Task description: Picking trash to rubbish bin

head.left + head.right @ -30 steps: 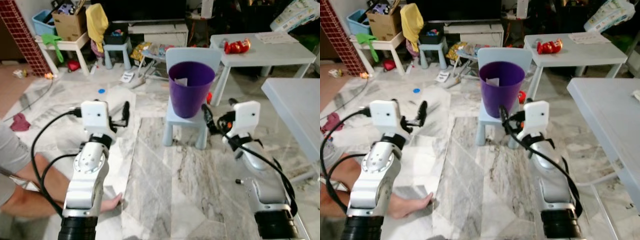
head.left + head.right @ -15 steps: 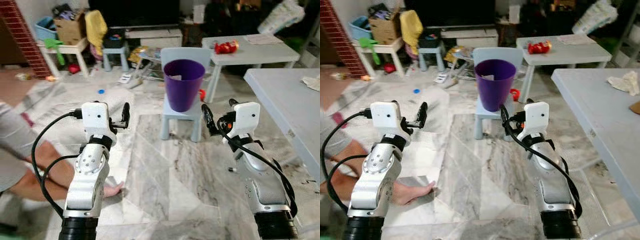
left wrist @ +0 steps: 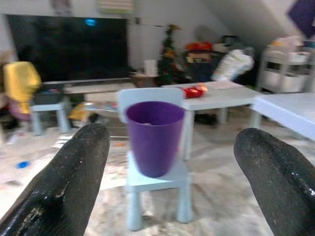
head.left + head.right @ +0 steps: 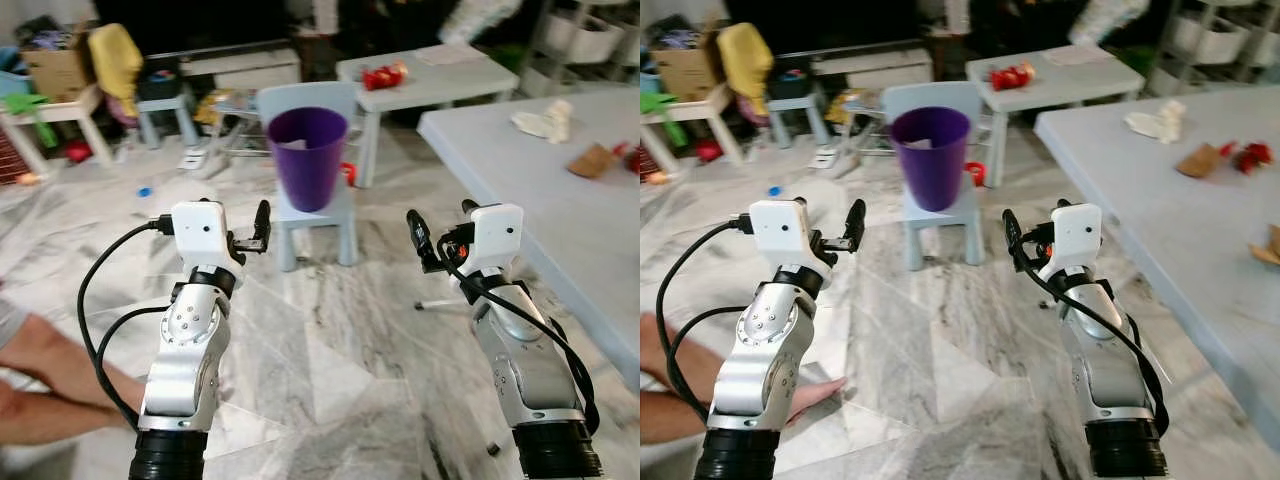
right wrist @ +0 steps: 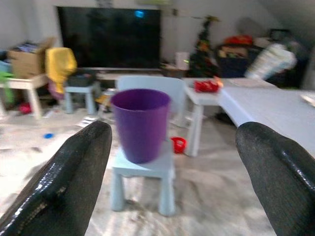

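bin: the purple rubbish bin (image 4: 306, 157) sits on a small pale blue chair (image 4: 318, 213) at upper centre of the head views, raised off the floor, I judge so a claw can drop things in without bending low; a pale scrap shows inside its rim

trash: crumpled white paper (image 4: 1158, 120), a brown scrap (image 4: 1199, 160) and red bits (image 4: 1249, 153) lie on the grey bench (image 4: 1160, 215) at right of frame, well apart from the bin; I take these as what I must fetch

left claw: left claw (image 4: 262, 224) held up at mid-left of frame, released and carrying nothing; its wrist view looks between two spread fingers (image 3: 64, 184) straight at the bin

right claw: right claw (image 4: 415, 232) raised at mid-right, also released and bare, fingers (image 5: 66, 179) wide apart with the bin framed between them

why raised: I judge both arms are carried forward and level so the wrist cameras can see ahead while I walk, with nothing to grip yet

person: bare legs and a foot rest on the marble floor (image 4: 940, 340) at lower left, close by my left arm; I should keep clear of it

far bench: a second white bench (image 4: 425, 78) at top of frame holds a red wrapper (image 4: 381, 76), possibly trash too

stage: early in my reading, nothing is picked up and the bench trash is untouched

next: I would turn toward the right-hand bench and bring the right claw over the nearest scrap
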Controlling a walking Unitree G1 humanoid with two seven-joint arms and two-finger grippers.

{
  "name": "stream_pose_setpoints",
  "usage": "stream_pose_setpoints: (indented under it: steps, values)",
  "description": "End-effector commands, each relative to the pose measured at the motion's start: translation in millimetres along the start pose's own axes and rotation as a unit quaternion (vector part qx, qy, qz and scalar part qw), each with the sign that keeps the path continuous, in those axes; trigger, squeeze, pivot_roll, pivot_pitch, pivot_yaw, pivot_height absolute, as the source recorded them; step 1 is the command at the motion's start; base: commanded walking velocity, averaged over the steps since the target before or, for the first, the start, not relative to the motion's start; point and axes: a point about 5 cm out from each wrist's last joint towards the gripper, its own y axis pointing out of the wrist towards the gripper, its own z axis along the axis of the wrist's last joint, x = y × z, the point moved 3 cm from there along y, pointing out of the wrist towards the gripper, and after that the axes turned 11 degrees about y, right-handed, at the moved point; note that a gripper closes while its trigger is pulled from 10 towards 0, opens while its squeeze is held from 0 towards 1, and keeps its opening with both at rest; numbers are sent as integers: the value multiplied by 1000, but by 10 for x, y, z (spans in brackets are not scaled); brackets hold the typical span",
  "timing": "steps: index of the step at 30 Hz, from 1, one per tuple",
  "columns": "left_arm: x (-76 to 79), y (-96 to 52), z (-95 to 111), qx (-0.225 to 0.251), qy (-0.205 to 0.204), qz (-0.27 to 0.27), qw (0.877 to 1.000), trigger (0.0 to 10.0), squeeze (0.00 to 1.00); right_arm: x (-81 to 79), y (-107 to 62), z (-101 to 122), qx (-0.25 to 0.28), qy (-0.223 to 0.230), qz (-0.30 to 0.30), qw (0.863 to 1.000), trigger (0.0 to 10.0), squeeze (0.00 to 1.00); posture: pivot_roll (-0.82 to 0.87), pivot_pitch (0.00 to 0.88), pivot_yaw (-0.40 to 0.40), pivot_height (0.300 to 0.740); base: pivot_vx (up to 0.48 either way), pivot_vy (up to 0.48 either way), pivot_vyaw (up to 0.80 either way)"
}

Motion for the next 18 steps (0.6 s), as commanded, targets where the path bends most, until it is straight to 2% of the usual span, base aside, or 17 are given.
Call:
stream_pose_setpoints:
  steps: [1,18]
  values:
    - [-31,20,31,6,-1,1,1000,10000,0,6,0,33,3,0,-2,1000,10000,0,-9,65,14,740,0,0,-800]
    - [-92,45,27,7,-7,5,1000,10000,0,7,20,42,2,-3,1,1000,10000,0,-9,53,9,740,15,0,-800]
